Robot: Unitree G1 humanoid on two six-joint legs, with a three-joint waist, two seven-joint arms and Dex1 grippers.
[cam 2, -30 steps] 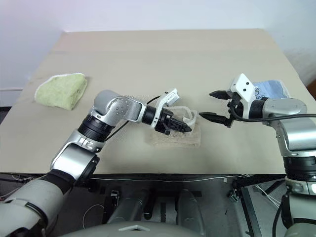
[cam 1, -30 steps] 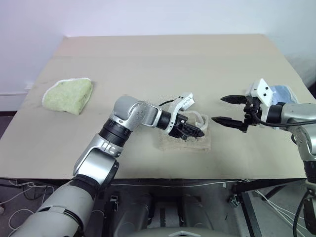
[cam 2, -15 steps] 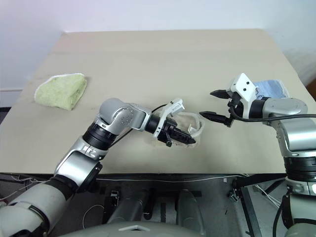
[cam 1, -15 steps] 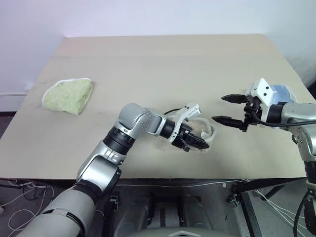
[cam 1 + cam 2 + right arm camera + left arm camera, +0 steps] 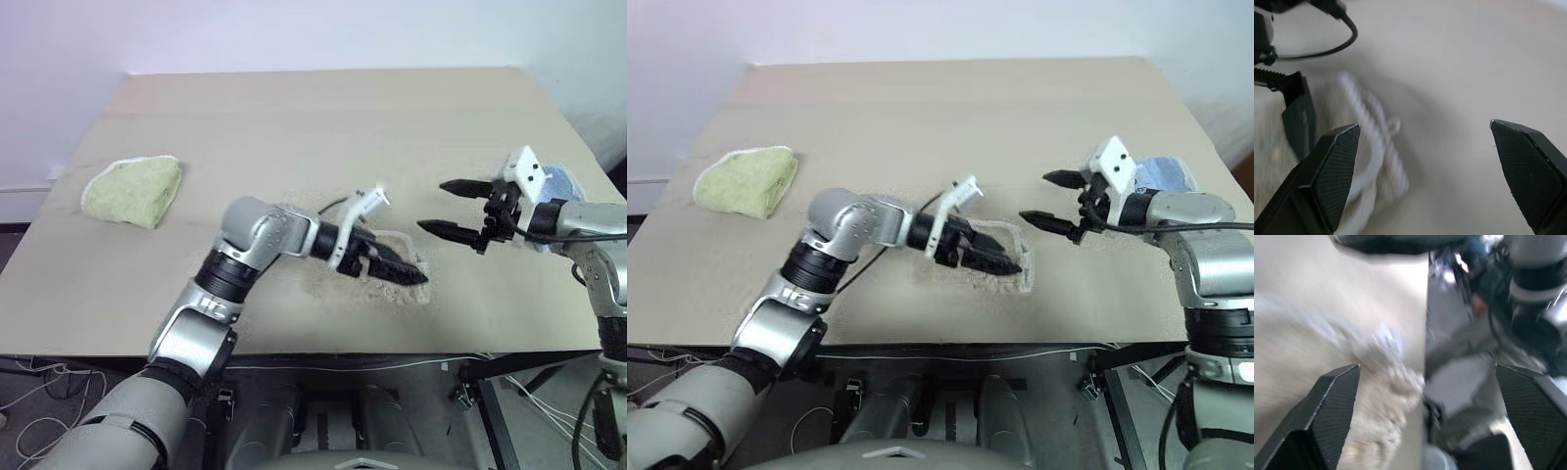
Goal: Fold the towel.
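The towel point(image 5: 364, 288) is a beige terry cloth with white stitched edging point(image 5: 423, 269), lying folded in a small bundle near the table's front edge, right of centre. My left gripper point(image 5: 400, 268) hovers just over it, pointing to the right. In the left wrist view its fingers point(image 5: 1332, 401) stand wide apart with nothing between them, and the towel point(image 5: 1374, 421) lies below. My right gripper point(image 5: 452, 208) hangs open to the right of the towel, apart from it. The right wrist view has the towel's white edge point(image 5: 1378, 147) below that gripper.
A light green folded towel point(image 5: 134, 191) lies at the table's left side. A light blue cloth point(image 5: 565, 182) sits behind my right wrist near the right edge. The beige table point(image 5: 323, 127) stretches bare toward the back; its front edge runs close below the towel.
My left gripper has opened and let go of the towel, then lifted a little. The towel, dragged forward and right, now lies flatter. The right gripper has stayed open and nearly still.
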